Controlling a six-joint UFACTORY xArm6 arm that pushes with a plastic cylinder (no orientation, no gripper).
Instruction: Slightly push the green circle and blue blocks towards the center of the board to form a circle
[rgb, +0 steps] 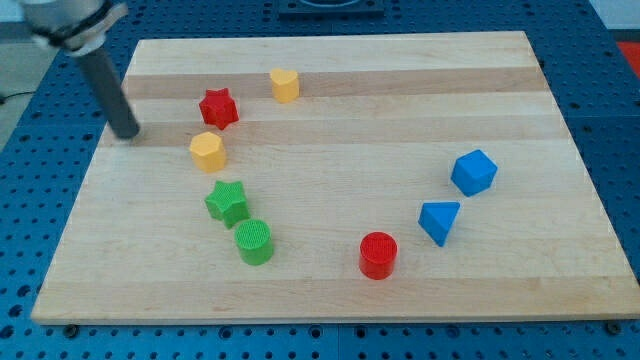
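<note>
The green circle (254, 241) stands at the view's lower left of the wooden board (400, 90), just below a green star (227, 201). A blue cube (474, 172) sits at the view's right, with a blue triangle (439, 220) below and left of it. My tip (128, 133) rests on the board near its left edge, far up and left of the green circle and left of the yellow hexagon. It touches no block.
A red star (218, 108) and a yellow hexagon (208, 151) lie at the upper left. Another yellow block (284, 85) sits near the top. A red cylinder (378, 254) stands at the bottom, between the green circle and the blue triangle.
</note>
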